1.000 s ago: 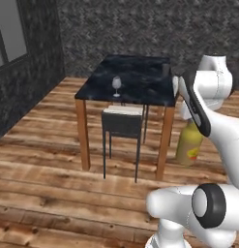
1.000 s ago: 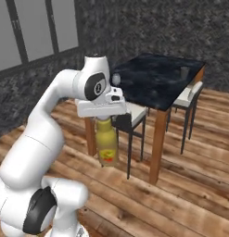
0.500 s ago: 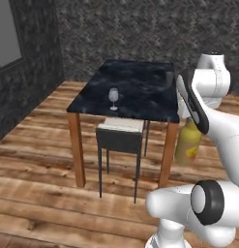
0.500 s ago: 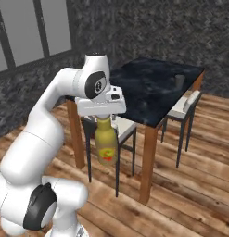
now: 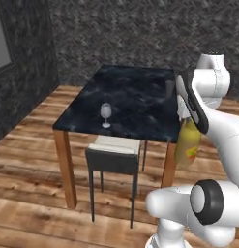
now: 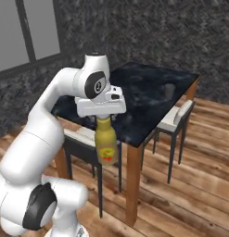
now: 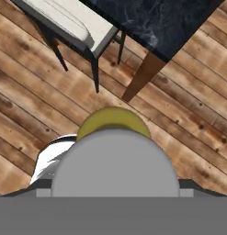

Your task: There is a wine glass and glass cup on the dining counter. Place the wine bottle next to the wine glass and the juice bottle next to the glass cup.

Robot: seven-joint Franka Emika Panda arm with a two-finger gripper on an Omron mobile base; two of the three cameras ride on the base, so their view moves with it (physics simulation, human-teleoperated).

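I carry the stout yellow juice bottle (image 6: 106, 144) by its neck in the tool (image 6: 103, 119), off the near corner of the black marbled surface (image 5: 140, 97). Risk: its low-hanging body clips that edge or the grey-backed chair (image 5: 113, 157).

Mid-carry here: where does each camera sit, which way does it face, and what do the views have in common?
Left base view: behind the arm on its left, facing forward and down at the dining counter with the wine glass; arm at right, carrying the juice bottle.
Right base view: behind on the right, facing the same counter and the glass cup; arm at left, gripper on the bottle's neck.
Hand view: looks straight down past the bottle at floor, chair and counter corner.
Shared: counter and juice bottle.
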